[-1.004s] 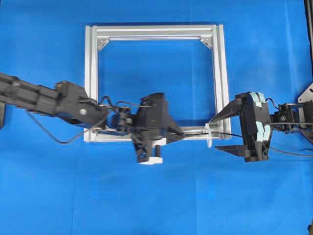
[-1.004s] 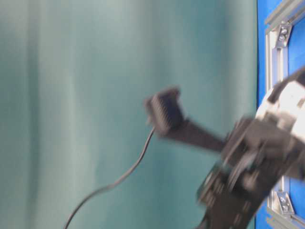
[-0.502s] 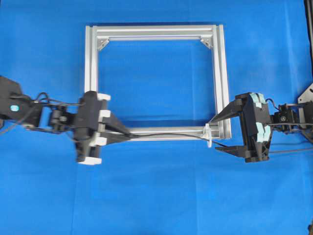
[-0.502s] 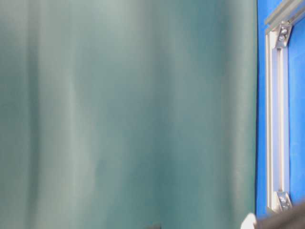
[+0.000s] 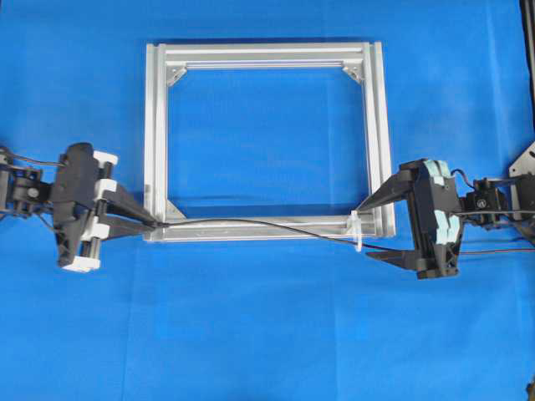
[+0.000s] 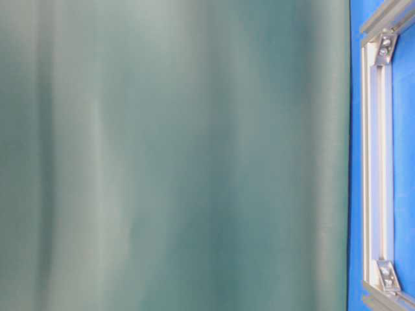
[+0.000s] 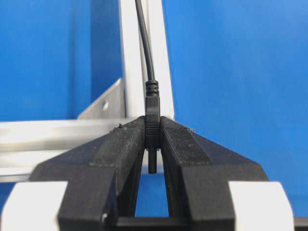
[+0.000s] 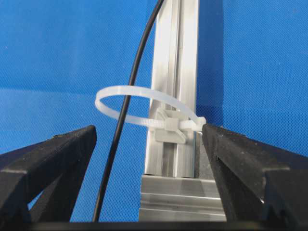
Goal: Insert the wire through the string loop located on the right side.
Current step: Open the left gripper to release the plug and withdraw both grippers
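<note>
The wire [image 5: 267,224] lies along the front bar of the silver frame [image 5: 267,55] and passes through the string loop [image 5: 357,230], a whitish tie at the frame's front right corner. My left gripper [image 5: 155,224] is shut on the wire's plug tip [image 7: 152,118] at the front left corner. The left wrist view shows the plug pinched between the pads [image 7: 126,144], its pin sticking out behind. My right gripper [image 5: 365,231] stands wide open around the loop [image 8: 137,103]. The wire [image 8: 124,120] runs through it between the fingers [image 8: 62,159].
Blue cloth covers the table. The wire's tail trails right under the right arm [image 5: 493,200]. The table-level view shows mostly a teal curtain [image 6: 175,155], with the frame's side [image 6: 376,162] at its right edge.
My left gripper has travelled left along the front bar from its middle to the left corner, drawing the plug and wire with it through the loop. The right gripper has stayed put.
</note>
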Action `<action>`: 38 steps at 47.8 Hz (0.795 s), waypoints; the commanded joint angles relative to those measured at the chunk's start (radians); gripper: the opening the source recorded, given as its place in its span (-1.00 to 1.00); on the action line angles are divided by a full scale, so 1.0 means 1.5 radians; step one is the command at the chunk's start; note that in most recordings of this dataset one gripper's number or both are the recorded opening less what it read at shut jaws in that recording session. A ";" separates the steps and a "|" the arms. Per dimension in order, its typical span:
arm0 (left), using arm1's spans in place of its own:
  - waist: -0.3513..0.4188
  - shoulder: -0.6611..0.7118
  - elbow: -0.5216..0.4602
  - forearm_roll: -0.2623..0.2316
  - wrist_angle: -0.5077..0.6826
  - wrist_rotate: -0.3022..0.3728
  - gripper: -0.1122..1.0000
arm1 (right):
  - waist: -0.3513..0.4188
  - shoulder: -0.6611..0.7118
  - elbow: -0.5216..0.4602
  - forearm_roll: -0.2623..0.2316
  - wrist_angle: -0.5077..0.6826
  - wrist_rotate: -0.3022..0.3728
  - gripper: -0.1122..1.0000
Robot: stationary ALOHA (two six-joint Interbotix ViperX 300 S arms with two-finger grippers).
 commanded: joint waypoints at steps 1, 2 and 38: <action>-0.003 -0.022 0.010 0.000 -0.005 -0.001 -0.65 | 0.002 -0.004 -0.011 0.001 0.000 0.000 0.93; -0.004 -0.027 0.014 -0.001 -0.005 -0.001 -0.65 | 0.001 -0.004 -0.011 0.000 0.000 0.000 0.93; -0.004 -0.035 0.015 0.000 0.038 -0.005 -0.49 | 0.002 -0.004 -0.027 0.000 0.018 -0.002 0.93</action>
